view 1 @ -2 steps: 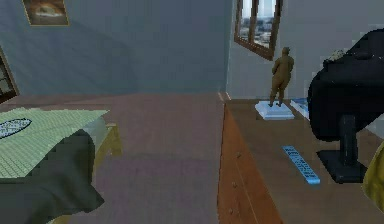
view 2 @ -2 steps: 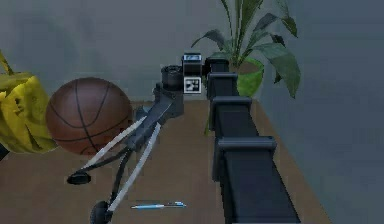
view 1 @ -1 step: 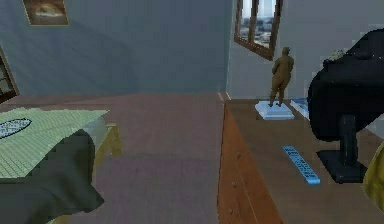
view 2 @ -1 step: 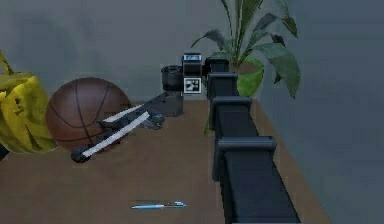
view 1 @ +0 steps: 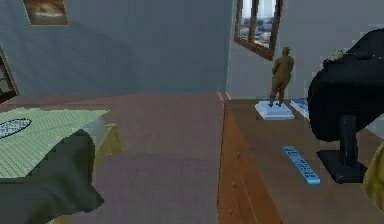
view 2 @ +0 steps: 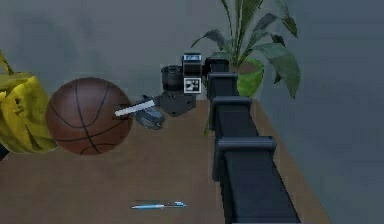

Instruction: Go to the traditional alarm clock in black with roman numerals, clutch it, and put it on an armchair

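Note:
My arm point(view 2: 245, 160) reaches up across a wooden tabletop point(view 2: 70, 190) in the arm side view. The gripper point(view 2: 130, 109) is at its far end, left of the two white marked squares point(view 2: 190, 86). A small dark rounded thing point(view 2: 152, 118) sits right at the gripper's body; its shape is too vague to call it a clock. The fingers point at a brown basketball point(view 2: 90, 117) that rests on the table just behind them. I cannot tell whether the gripper holds anything.
A yellow object point(view 2: 20, 115) lies left of the ball, a potted plant point(view 2: 245, 45) stands behind and a pen point(view 2: 158, 206) lies near the front. The forward view has a wooden top point(view 1: 255, 170) with a statue point(view 1: 281, 80), a blue flat thing point(view 1: 300, 163) and a bulky black object point(view 1: 350, 90); a bed point(view 1: 50, 140) is at left.

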You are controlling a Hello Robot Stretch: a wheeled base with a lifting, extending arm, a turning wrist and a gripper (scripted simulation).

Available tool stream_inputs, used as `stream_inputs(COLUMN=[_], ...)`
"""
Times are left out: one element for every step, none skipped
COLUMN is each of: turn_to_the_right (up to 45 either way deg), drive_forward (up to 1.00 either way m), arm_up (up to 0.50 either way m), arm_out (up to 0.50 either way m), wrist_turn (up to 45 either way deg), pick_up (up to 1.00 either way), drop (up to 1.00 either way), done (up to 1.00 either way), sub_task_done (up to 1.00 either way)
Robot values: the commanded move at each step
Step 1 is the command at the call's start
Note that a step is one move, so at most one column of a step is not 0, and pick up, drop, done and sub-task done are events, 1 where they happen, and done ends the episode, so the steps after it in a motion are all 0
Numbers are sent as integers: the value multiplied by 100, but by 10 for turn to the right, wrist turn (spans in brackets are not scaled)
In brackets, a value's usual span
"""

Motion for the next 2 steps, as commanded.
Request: stream_inputs(turn_to_the_right=[0,0], drive_forward=[0,0], arm_up=[0,-8], arm_out=[0,0], wrist_turn=[270,0], pick_up=[0,0], drop=[0,0], done=[0,0], sub_task_done=[0,0])
